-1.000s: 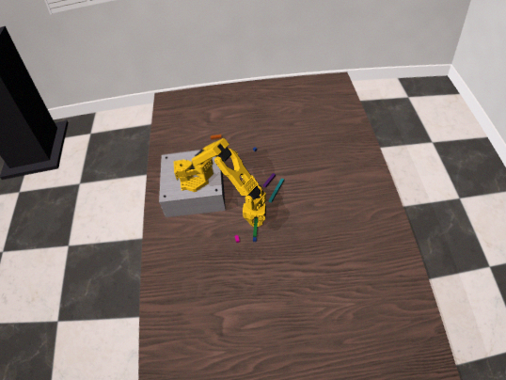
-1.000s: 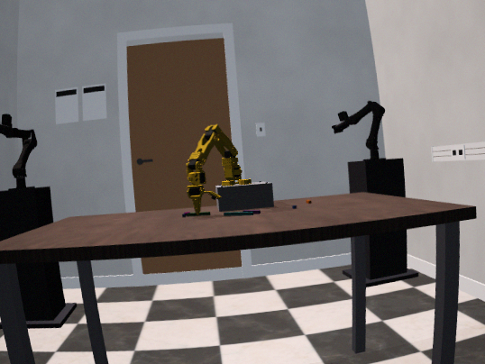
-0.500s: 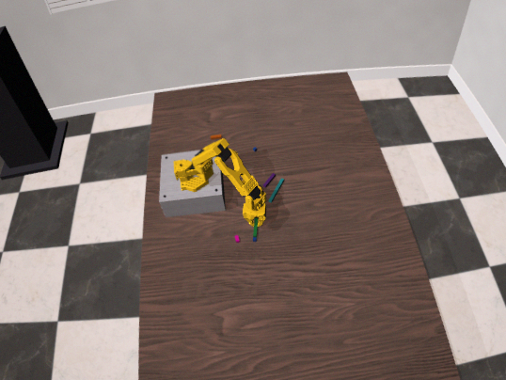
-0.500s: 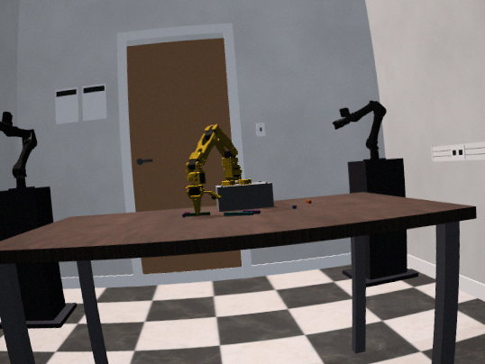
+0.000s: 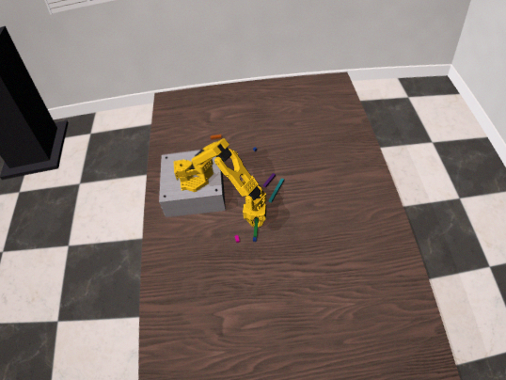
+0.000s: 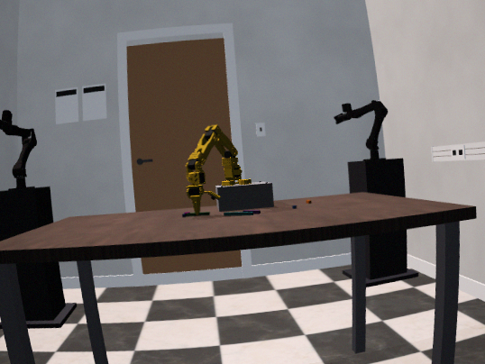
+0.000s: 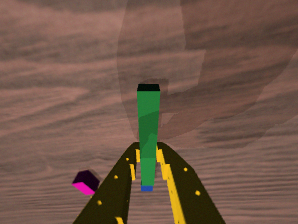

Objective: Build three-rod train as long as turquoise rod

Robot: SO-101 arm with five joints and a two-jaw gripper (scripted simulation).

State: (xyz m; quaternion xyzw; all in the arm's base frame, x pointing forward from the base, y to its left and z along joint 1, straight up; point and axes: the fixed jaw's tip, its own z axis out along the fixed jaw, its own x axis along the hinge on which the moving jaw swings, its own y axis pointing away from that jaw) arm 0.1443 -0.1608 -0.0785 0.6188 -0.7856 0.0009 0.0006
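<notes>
My gripper [image 5: 255, 222] is shut on the green rod [image 5: 256, 229], which lies low over the table in front of the arm. In the wrist view the green rod [image 7: 148, 135] runs straight out between my fingers. A small blue rod [image 5: 254, 239] sits at the green rod's near end; in the wrist view it [image 7: 146, 188] shows just under that end. The magenta rod [image 5: 237, 238] lies a little to the left, apart, and also shows in the wrist view [image 7: 86, 182]. The turquoise rod [image 5: 276, 190] and the purple rod [image 5: 269, 180] lie side by side to the right of the arm.
The grey base block [image 5: 192, 190] stands at the table's left. An orange rod [image 5: 215, 136] lies behind the arm and a second blue rod [image 5: 255, 150] lies to its right. The table's left edge is close to the base.
</notes>
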